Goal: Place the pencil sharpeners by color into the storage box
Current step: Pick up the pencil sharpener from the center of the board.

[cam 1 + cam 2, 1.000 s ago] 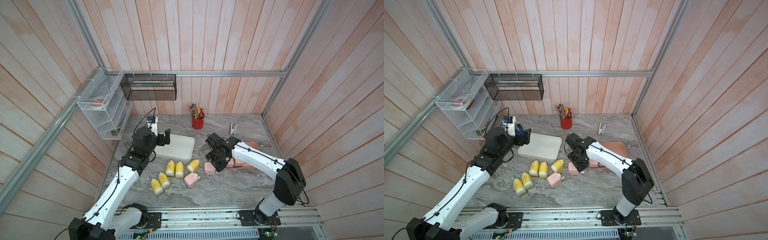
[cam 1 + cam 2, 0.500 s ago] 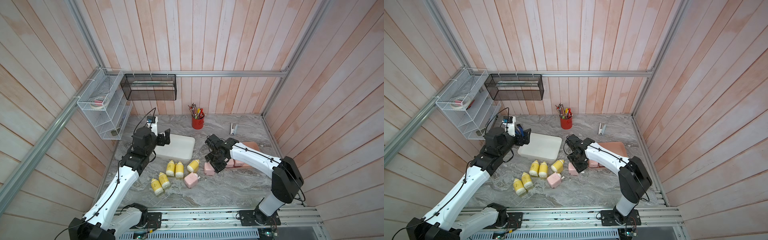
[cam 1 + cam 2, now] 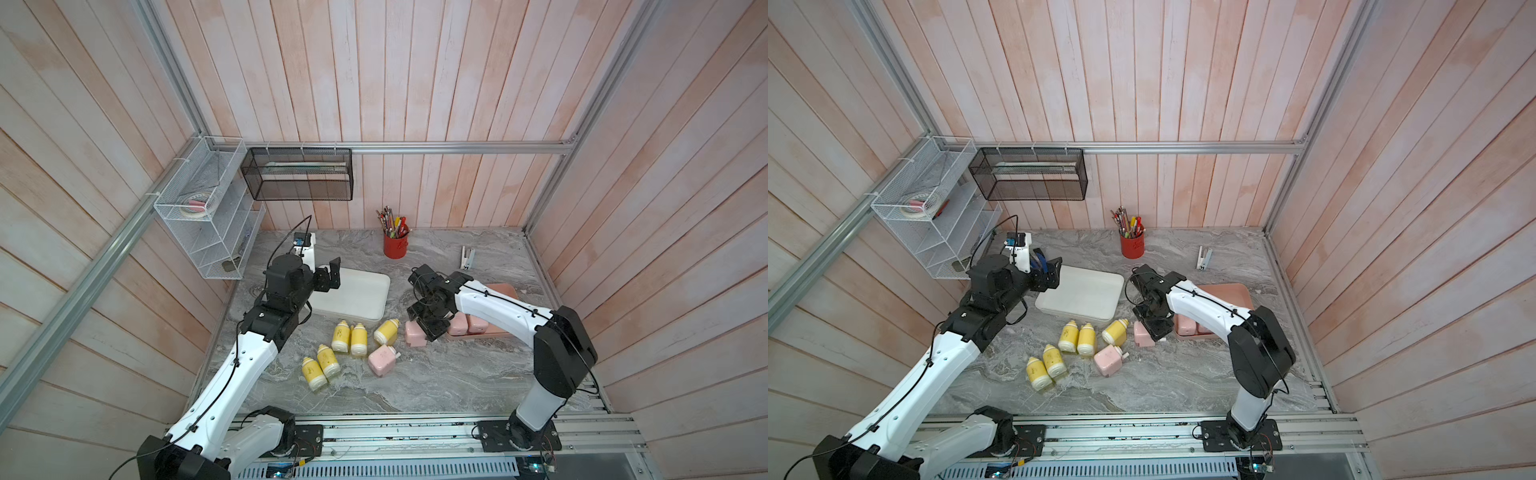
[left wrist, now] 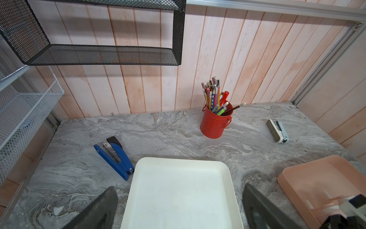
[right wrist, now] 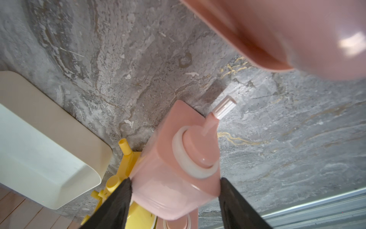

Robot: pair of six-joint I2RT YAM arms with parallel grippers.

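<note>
A: Left tool, state to be entered?
B: The left tool (image 4: 180, 188) is recorded spread wide, held over the near rim of the white storage tray (image 3: 361, 291).

A: Right tool?
B: The right tool (image 5: 175, 188) is noted closed to a middling width, its fingers (image 5: 118, 200) pressed against both sides of a pink sharpener (image 3: 414, 336). The white crank (image 5: 224, 107) is seen sticking out from that sharpener's end. The piece is located just beside the pink storage tray (image 3: 1233, 297), on the side facing the white one. Whether it is lifted off the bench (image 3: 436, 374) cannot be told.

A: Where are the other sharpeners logged?
B: Two pink sharpeners (image 3: 478, 325) are seen side by side inside the pink tray, at its front wall, partly hidden by the right arm. A loose pink sharpener (image 3: 382, 360) is lying on the bench near the gripped one. Five yellow sharpeners (image 3: 359, 340) are lying on the bench in front of the white tray: three close to its front wall, two nearer the robot's base, side by side.
</note>
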